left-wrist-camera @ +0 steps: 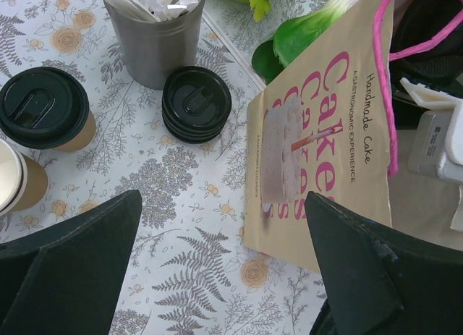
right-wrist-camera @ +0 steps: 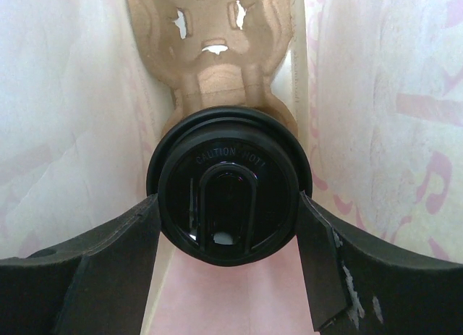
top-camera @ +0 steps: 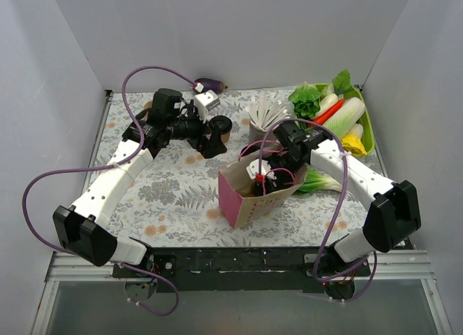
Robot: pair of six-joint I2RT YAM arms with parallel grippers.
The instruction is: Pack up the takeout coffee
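In the right wrist view a takeout coffee [right-wrist-camera: 228, 183], seen as its round black lid, sits between my right gripper's [right-wrist-camera: 229, 208] two fingers, which press on the lid's sides. This is inside the kraft and pink paper bag [top-camera: 249, 197], above the near end of a tan pulp cup carrier [right-wrist-camera: 217, 53]. The cup's brown body is hidden under the lid. My left gripper [left-wrist-camera: 224, 277] is open and empty, high over the table left of the bag [left-wrist-camera: 325, 132]. A second lidded brown cup [left-wrist-camera: 43, 107] stands just behind it.
An open lidless cup [left-wrist-camera: 13, 179] stands behind the left gripper, a stack of black lids [left-wrist-camera: 197, 103] and a grey cup of white sticks [left-wrist-camera: 155, 38] right of the gripper. A green tray of vegetables [top-camera: 367, 129] is at the back right. A bok choy [top-camera: 318, 180] lies beside the bag.
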